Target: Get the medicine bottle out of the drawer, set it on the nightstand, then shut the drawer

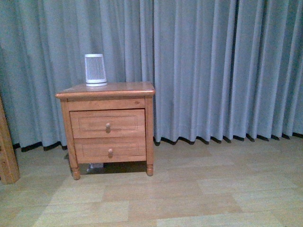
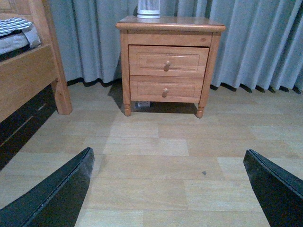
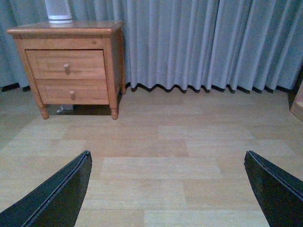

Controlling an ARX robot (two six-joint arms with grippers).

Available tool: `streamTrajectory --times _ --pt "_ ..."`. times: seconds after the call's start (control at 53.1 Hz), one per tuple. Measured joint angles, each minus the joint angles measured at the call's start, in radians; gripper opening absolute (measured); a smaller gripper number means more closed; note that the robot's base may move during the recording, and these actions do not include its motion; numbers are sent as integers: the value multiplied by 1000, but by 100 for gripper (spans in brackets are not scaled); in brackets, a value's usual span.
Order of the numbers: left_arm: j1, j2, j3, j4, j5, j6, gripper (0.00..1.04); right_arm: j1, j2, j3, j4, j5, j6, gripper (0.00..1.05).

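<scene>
The orange-brown wooden nightstand (image 1: 105, 90) stands on the floor against the curtain, left of centre in the front view. It also shows in the left wrist view (image 2: 170, 24) and the right wrist view (image 3: 66, 28). Its upper drawer (image 1: 107, 123) is shut, with one round knob (image 1: 108, 126). The medicine bottle is out of view. My left gripper (image 2: 168, 189) is open and empty over bare floor, well short of the nightstand. My right gripper (image 3: 168, 189) is open and empty too, further to the right. Neither arm shows in the front view.
A tall white ribbed cone-shaped device (image 1: 95, 69) stands on the nightstand top. The lower drawer (image 1: 110, 150) is shut. A wooden bed frame (image 2: 28, 75) stands left of the nightstand. Grey curtains (image 1: 222, 66) hang behind. The floor is light wood planks (image 1: 189, 194).
</scene>
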Motion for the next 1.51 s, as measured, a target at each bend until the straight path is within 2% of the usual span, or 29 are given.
streamTrajectory --times 1.506 --pt "0 0 0 0 0 0 98 0 0 0 0 0 0 98"
